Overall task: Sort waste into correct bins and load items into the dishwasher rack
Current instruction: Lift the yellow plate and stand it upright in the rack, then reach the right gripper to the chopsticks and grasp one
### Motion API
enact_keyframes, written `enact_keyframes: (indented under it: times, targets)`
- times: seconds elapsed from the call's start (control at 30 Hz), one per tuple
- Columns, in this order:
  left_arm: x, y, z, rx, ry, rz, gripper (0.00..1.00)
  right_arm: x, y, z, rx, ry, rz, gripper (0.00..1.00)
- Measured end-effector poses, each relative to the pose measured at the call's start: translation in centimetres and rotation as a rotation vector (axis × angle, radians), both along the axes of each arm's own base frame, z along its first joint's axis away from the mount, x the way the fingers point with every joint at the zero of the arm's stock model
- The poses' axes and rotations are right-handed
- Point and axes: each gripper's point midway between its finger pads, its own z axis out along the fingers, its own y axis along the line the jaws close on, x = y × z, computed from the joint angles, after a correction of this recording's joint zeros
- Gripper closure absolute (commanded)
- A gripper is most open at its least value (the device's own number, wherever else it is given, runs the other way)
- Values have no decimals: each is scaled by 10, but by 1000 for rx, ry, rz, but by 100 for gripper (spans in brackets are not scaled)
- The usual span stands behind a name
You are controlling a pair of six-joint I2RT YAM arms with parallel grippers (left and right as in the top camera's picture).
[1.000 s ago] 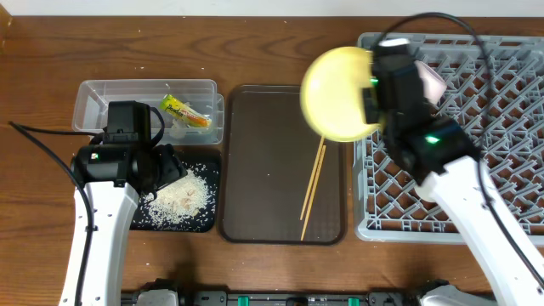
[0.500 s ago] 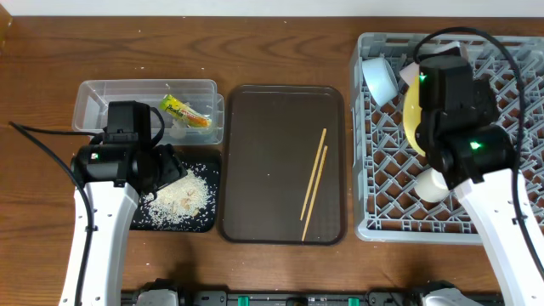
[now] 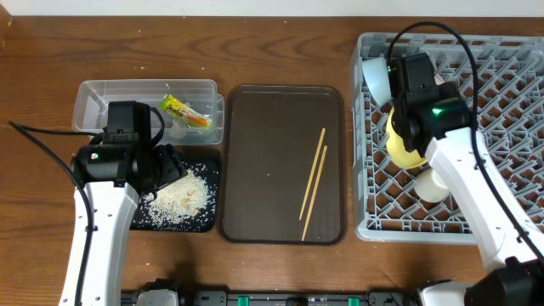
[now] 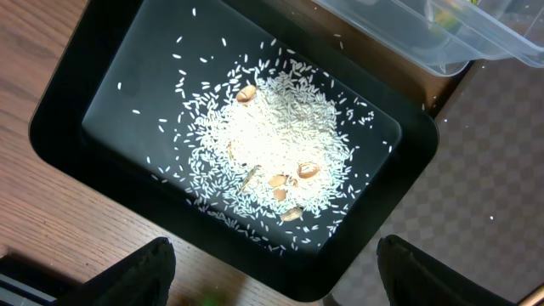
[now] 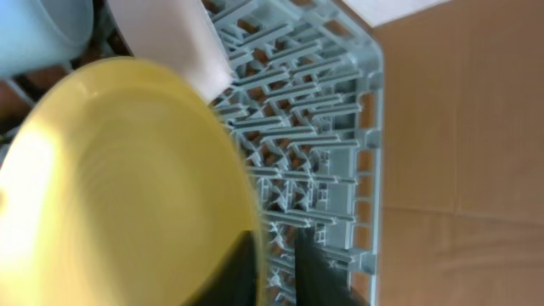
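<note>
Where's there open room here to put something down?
The brown tray is bare left of the chopsticks, and the table is bare beyond the clear tub. The rack is crowded along its left edge: blue bowl, yellow plate, cup. Rice covers part of the black tray.

Brown wooden table (image 3: 272, 51), black tray (image 4: 59, 110) just ahead of left fingers (image 4: 140, 272), clear tub (image 4: 408, 34) beyond it, brown serving tray (image 4: 497, 170) off their right tip, grey rack (image 5: 340, 127) beneath right fingers (image 5: 323, 276).
</note>
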Motion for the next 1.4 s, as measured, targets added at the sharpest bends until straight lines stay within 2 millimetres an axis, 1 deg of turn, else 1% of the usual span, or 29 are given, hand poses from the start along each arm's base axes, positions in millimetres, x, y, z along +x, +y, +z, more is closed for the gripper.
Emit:
enact_keyframes:
  times: [0.07,0.17,0.23,0.3,0.33,0.4,0.47,0.53,0.6,0.63,0.67,0.73,0.77,0.83,0.87,1.0,1.13,1.2,1.33,1.4]
  targets:
    - [0,0,0,0,0,0,21,1,3,-2,38,-23,-18,35]
    - [0,0,0,0,0,0,21,4,5,2,84,-77,-47,29]
    - [0,0,0,0,0,0,21,5,6,8,112,-120,-59,26]
    - [0,0,0,0,0,0,21,4,7,21,143,-173,-62,25]
    - [0,0,0,0,0,0,21,2,8,31,165,-208,-59,26]
    - [0,0,0,0,0,0,21,-3,10,49,210,-264,-45,29]
    - [0,0,0,0,0,0,21,-12,19,68,300,-318,-3,33]
    - [0,0,0,0,0,0,21,-22,37,83,438,-349,64,37]
    - [0,0,0,0,0,0,21,-33,61,88,588,-336,122,37]
    - [0,0,0,0,0,0,21,-38,72,87,657,-317,142,37]
    - [0,0,0,0,0,0,21,-43,83,82,715,-284,154,36]
    - [0,0,0,0,0,0,21,-56,105,66,811,-187,160,36]
    - [0,0,0,0,-2,0,21,-63,120,54,857,-117,161,39]
    - [1,0,0,0,-4,0,21,-71,139,37,891,-26,165,41]
    - [1,0,0,0,-4,0,21,-76,152,27,903,32,169,41]
    - [1,0,0,0,-3,0,21,-89,186,-11,910,196,144,41]
    - [0,0,0,0,0,0,21,-96,212,-47,893,313,97,42]
    - [0,0,0,0,0,0,21,-101,221,-67,881,366,52,42]
    - [0,0,0,0,0,0,21,-106,230,-101,857,432,-64,43]
    - [0,0,0,0,0,0,21,-107,230,-116,845,455,-119,44]
